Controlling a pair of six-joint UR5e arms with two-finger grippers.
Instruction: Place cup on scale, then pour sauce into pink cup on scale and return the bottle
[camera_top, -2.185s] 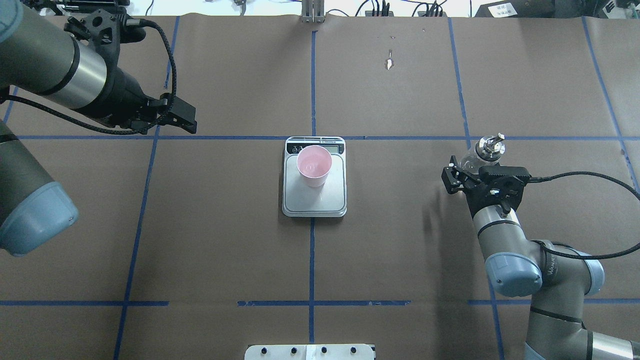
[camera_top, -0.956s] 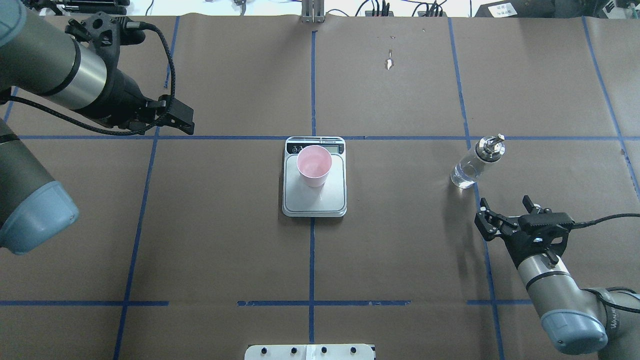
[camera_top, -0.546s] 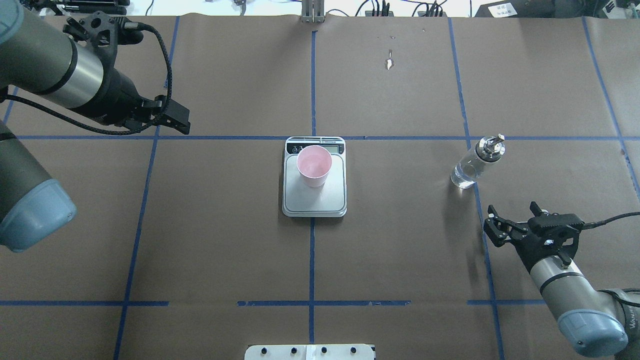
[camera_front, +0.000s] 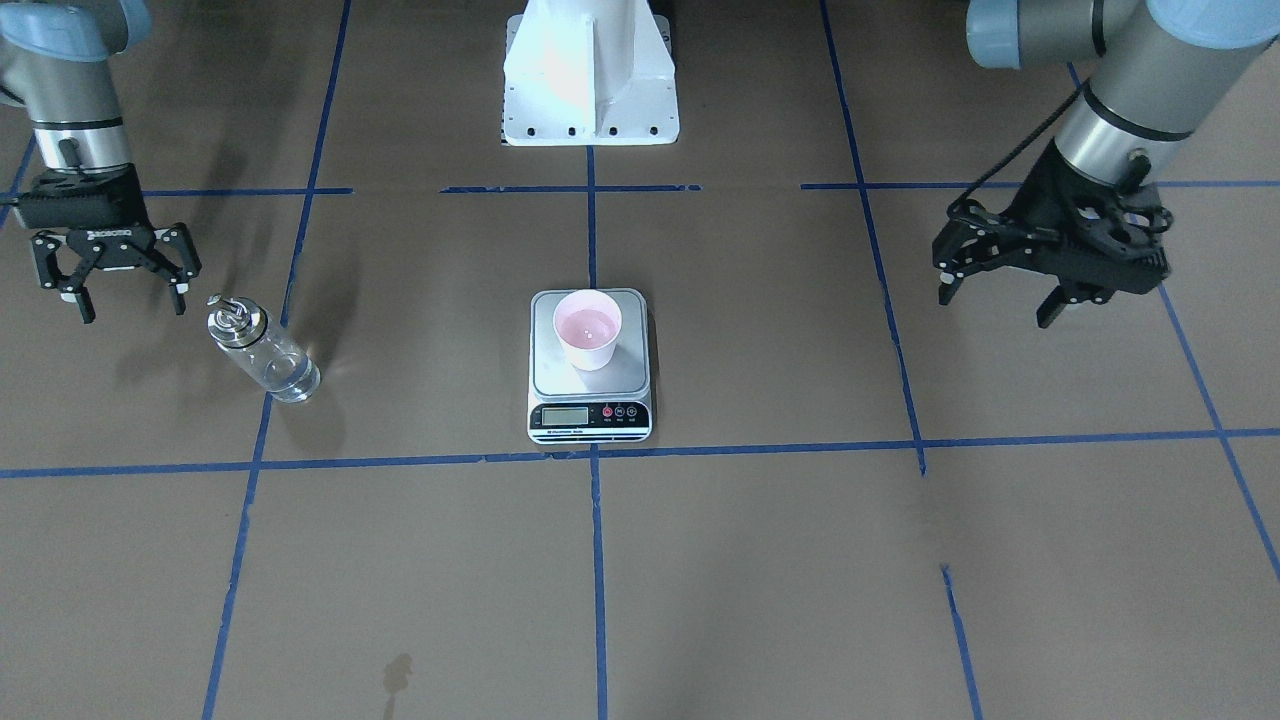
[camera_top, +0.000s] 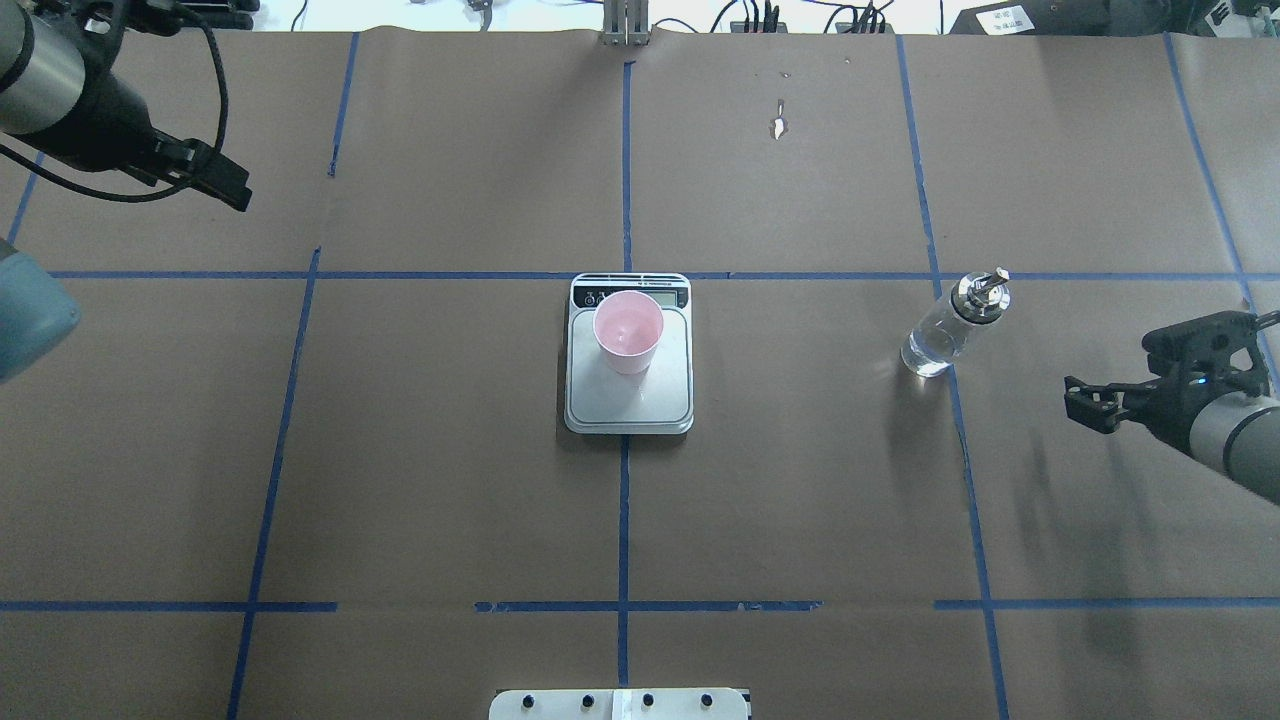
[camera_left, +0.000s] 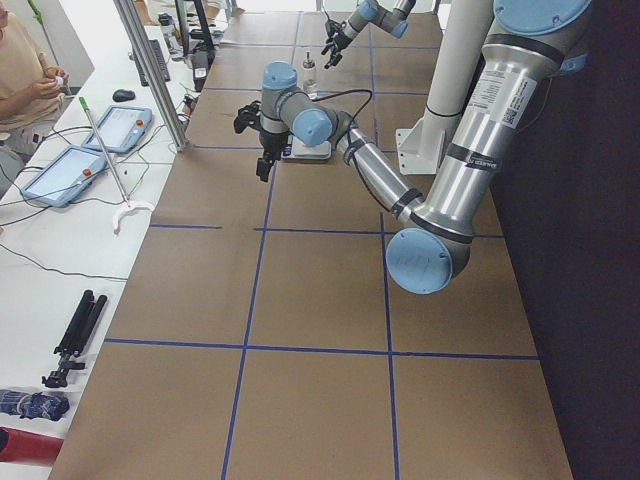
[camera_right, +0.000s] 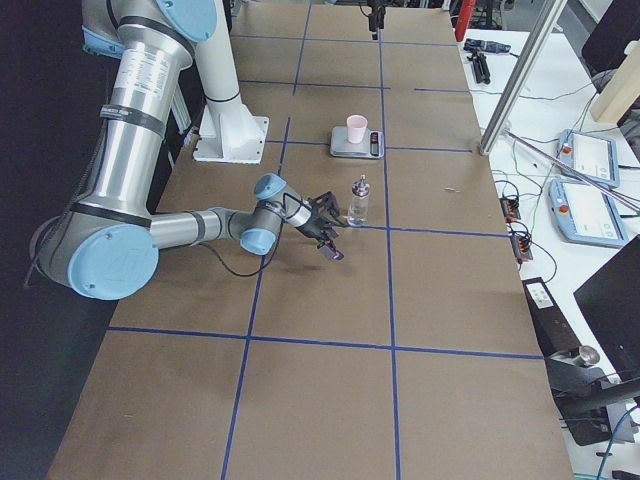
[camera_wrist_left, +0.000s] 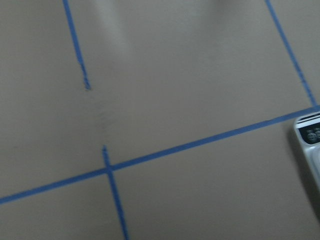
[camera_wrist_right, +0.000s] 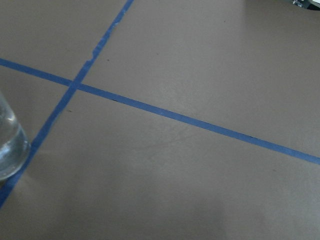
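The pale pink cup (camera_top: 627, 330) stands upright on the silver scale (camera_top: 630, 405) at the table's middle; both also show in the front view, cup (camera_front: 588, 328) and scale (camera_front: 590, 412). The clear glass bottle (camera_top: 948, 328) with its silver cap stands alone on the table to the right, with clear sauce (camera_front: 290, 378) in its lower part. My right gripper (camera_front: 130, 300) is open and empty, apart from the bottle on its inner side. My left gripper (camera_front: 995, 305) is open and empty, far from the scale above the table's left part.
Brown paper with blue tape lines covers the table (camera_top: 800, 500). The robot's white base (camera_front: 590, 80) stands at the near middle edge. The left wrist view catches the scale's corner (camera_wrist_left: 311, 145); the right wrist view catches the bottle's base (camera_wrist_right: 7, 145).
My right gripper drew back from the bottle, then swung out to the right. My left arm pulled back toward the far left corner. Cup, scale and bottle stay put.
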